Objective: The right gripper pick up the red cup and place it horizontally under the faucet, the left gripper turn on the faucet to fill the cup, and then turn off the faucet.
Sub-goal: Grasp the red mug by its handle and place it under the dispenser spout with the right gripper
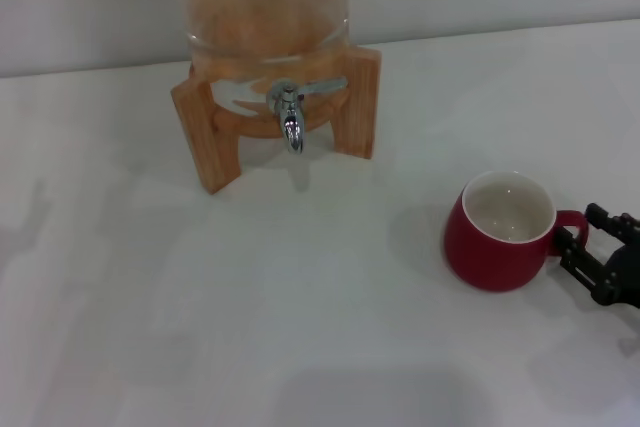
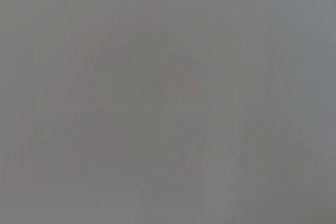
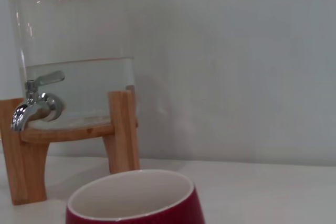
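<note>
White bench (image 1: pixel 150 327) runs back to a pale wall; on it I see the glass dispenser (image 1: pixel 265 7) on its wooden stand (image 1: pixel 205 137), the faucet (image 1: pixel 290 112) at its front. Well apart, toward my right, sits the red cup (image 1: pixel 498 232), upright and empty. My right tool (image 1: pixel 580 237) is at its handle, fingers spread around the loop, not yet pinching. I judge this the pick-up step: close, lift, carry under the spout. Nothing blocks the path. My left tool isn't visible.

The left wrist view showed only a flat grey haze. Faint reddish smudges lay in it. Nothing could be identified.
</note>
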Robot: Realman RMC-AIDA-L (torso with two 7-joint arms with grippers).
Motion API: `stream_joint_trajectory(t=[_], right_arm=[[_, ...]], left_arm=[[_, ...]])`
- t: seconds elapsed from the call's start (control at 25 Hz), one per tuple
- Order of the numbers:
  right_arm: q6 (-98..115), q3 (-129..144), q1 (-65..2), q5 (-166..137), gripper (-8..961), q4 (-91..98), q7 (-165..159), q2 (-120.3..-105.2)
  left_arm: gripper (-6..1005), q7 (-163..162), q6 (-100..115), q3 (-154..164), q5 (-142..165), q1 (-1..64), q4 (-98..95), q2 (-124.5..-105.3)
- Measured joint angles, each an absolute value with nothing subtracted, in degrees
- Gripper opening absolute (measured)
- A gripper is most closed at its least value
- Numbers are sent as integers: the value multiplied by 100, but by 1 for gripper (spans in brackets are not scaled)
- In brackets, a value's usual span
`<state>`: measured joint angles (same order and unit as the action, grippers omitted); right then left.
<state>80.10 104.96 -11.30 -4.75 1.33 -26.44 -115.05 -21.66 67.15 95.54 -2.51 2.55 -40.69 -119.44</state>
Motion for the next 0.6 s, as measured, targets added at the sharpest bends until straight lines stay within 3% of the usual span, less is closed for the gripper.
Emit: stream_joint_trajectory(t=[0.2,0.44,0.52,0.6], right_arm=[[7947,10620,-1133,-476,520,225,-2645,-11505],[7948,10670,-1134,-475,318,233,-2645,-11505],[7958,10670,-1134,-474,161,240,-2645,-11505],[7961,10670,-1134,-474,161,266,-2646,-11505]], left_arm=[[880,-2173,6715,9554,-241,247,-4069,-11944],[879,-2171,6715,9554,-243,237,-4069,-11945],[879,-2167,6715,9554,-247,237,-4069,-11945],[878,-2166,6715,9553,-252,237,-4066,-11945]])
